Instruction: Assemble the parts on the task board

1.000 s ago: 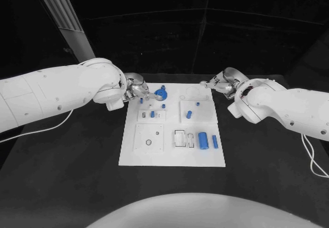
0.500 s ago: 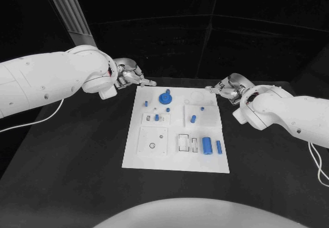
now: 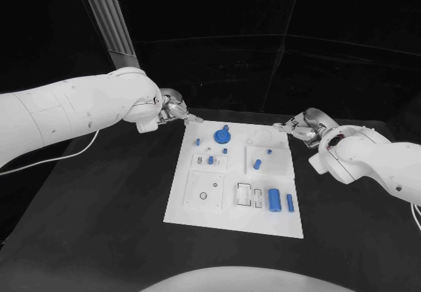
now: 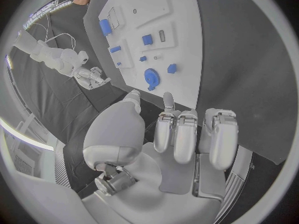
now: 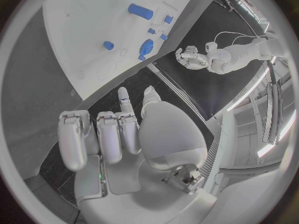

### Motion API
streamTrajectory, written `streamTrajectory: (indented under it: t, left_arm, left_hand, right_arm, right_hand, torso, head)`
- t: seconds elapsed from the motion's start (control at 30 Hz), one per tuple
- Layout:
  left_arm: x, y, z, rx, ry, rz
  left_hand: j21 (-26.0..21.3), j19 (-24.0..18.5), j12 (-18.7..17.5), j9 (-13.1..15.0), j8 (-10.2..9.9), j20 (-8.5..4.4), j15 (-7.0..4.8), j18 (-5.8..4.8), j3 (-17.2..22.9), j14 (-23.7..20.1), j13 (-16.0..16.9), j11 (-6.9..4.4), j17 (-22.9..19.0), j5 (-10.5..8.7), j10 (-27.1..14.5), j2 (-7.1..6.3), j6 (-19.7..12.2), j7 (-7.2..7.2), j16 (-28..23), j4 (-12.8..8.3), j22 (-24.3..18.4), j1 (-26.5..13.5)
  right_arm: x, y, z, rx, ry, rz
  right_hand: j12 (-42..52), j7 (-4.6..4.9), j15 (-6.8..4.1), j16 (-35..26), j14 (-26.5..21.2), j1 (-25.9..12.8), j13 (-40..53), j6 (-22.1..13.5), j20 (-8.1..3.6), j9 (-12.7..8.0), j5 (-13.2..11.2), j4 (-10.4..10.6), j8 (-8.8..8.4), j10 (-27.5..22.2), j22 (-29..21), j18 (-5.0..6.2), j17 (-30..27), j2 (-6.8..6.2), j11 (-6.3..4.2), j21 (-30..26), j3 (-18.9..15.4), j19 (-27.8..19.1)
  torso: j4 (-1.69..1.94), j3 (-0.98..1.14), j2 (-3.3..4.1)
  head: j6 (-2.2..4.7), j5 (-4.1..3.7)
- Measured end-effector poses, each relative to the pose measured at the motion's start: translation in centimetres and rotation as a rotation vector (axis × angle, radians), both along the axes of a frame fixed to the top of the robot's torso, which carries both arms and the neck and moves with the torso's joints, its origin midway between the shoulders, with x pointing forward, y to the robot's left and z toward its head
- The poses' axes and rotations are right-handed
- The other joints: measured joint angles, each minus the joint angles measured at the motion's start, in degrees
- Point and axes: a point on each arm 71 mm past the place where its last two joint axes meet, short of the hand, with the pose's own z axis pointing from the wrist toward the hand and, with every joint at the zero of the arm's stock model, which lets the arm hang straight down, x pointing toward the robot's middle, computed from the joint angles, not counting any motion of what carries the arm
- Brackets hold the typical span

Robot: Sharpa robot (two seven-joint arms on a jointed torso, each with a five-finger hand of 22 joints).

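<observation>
The white task board (image 3: 230, 210) lies in the middle of the black table. A blue gear (image 3: 222, 135) stands near its far edge, with small blue pieces (image 3: 257, 163) around it. A large blue cylinder (image 3: 274, 199) and a thinner one (image 3: 290, 202) lie at the near right. My left hand (image 3: 176, 112) hovers just off the board's far left corner, holding nothing. My right hand (image 3: 298, 129) hangs off the far right corner, also holding nothing. The left wrist view shows my left hand (image 4: 181, 134) well back from the gear (image 4: 151, 77). My right hand (image 5: 106, 134) likewise stays apart from the board (image 5: 74, 30).
A white cable (image 3: 53, 161) trails over the table at the left. A grey post (image 3: 118, 36) rises behind my left arm. Bare black table (image 3: 97, 207) surrounds the board on all sides.
The camera has shifted. My left hand has pulled back from the blue gear to beyond the board's far left corner. The right hand stays at the far right corner.
</observation>
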Motion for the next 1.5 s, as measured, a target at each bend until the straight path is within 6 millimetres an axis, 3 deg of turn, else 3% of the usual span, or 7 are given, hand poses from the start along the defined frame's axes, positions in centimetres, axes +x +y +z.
streamTrajectory:
  t: [0.43,0.67,0.93,1.13,1.23,1.33,1.5]
  left_arm:
    - [0.0,-1.4,-2.9,0.057,0.106,-0.013]
    - [0.2,-2.2,-3.5,0.069,0.128,-0.026]
    - [0.5,-3.0,-3.7,0.081,0.144,-0.036]
    - [0.7,-3.4,-3.9,0.092,0.161,-0.043]
    - [0.8,-3.4,-4.0,0.099,0.170,-0.044]
    - [0.9,-3.5,-4.1,0.104,0.178,-0.044]
    - [0.9,-3.5,-4.5,0.116,0.196,-0.044]
  left_hand:
    - [0.0,0.0,0.0,-1.2,-2.2,0.00,0.00,0.00,0.0,0.0,0.0,0.01,0.0,-0.70,0.0,1.32,-0.6,0.60,0.0,0.0,0.0,-0.8]
    - [0.0,0.0,0.0,-1.9,-3.3,0.40,0.44,0.00,-0.9,0.0,0.0,0.43,0.0,-5.10,0.0,2.01,-0.6,1.03,0.0,0.1,0.0,-1.5]
    - [0.0,0.0,0.0,-2.0,-3.3,0.40,0.44,0.00,-0.9,0.0,0.0,0.43,0.0,-5.40,0.0,2.01,-0.6,1.02,0.0,0.1,0.0,-1.5]
    - [0.0,0.0,0.0,-2.3,-3.9,0.40,0.44,0.00,-0.9,0.0,0.0,0.64,0.0,-5.34,-0.2,3.14,-0.6,1.02,0.0,0.1,0.0,-0.4]
    - [0.0,0.0,0.0,-2.5,-4.2,0.40,0.55,0.00,-0.9,0.1,0.0,0.84,0.0,-3.74,0.0,3.81,-0.5,1.12,0.0,0.1,0.0,0.3]
    - [0.0,0.1,0.0,-2.8,-4.6,0.74,0.64,0.00,-0.9,0.2,0.0,0.84,0.0,0.49,0.0,4.76,-0.4,1.22,0.0,0.1,0.0,1.8]
    - [0.0,0.1,0.0,-3.0,-4.6,0.75,0.64,0.01,-1.0,0.2,0.0,0.84,0.0,2.58,0.0,5.19,-0.4,1.22,0.0,-0.1,0.0,2.5]
  right_arm:
    - [0.1,0.2,0.1,0.008,-0.018,0.014]
    - [0.1,0.3,0.1,0.009,-0.018,0.015]
    - [0.1,0.4,0.1,0.009,-0.016,0.015]
    - [0.1,0.4,0.1,0.009,-0.015,0.016]
    - [0.1,0.5,0.1,0.010,-0.015,0.017]
    - [0.1,0.5,0.1,0.010,-0.014,0.017]
    - [0.1,0.5,0.1,0.010,-0.013,0.017]
  right_hand:
    - [0.0,0.00,0.00,0.0,0.0,0.0,0.0,0.0,0.00,0.0,0.2,0.0,0.00,0.0,0.0,0.00,0.0,0.00,0.00,0.0,0.0,0.0]
    - [0.0,0.00,0.00,0.0,0.0,0.0,0.0,0.0,0.00,0.0,0.2,0.0,0.00,0.0,0.0,0.00,0.0,0.00,0.00,0.0,0.0,0.0]
    - [0.0,0.00,0.00,0.0,0.0,0.0,0.0,0.0,0.00,0.0,0.2,0.0,0.00,0.0,0.0,0.00,0.0,0.00,0.00,0.0,0.0,0.0]
    - [0.0,0.00,0.00,0.0,0.0,0.0,0.0,0.0,0.00,0.0,0.2,0.0,0.00,0.0,0.0,0.00,0.0,0.00,0.00,0.0,0.0,0.0]
    - [0.0,0.00,0.00,0.0,0.0,0.0,0.0,0.0,0.00,0.0,0.2,0.0,0.00,0.0,0.0,0.00,0.0,0.01,0.00,0.0,0.0,0.0]
    - [0.0,0.00,0.00,0.0,0.0,0.2,0.0,0.0,0.00,0.0,0.2,0.0,0.24,0.0,0.0,0.00,0.0,0.22,0.00,0.0,0.0,0.0]
    - [0.0,0.00,0.00,0.0,0.0,0.2,0.0,0.0,0.00,0.0,0.2,0.0,0.24,0.0,0.0,0.00,0.0,0.22,0.00,0.0,0.0,0.0]
  torso:
    - [0.01,-0.09,-0.06]
    - [0.01,-0.04,-0.04]
    - [-0.05,-0.03,-0.02]
    - [-0.06,0.01,-0.02]
    - [-0.06,0.01,-0.02]
    - [-0.06,0.02,-0.02]
    - [-0.06,0.01,-0.03]
  head:
    - [0.14,0.04]
    - [0.03,-0.03]
    - [-0.18,-0.48]
    - [-0.36,-0.58]
    - [-0.46,-0.58]
    - [-0.54,-0.58]
    - [-0.66,-0.59]
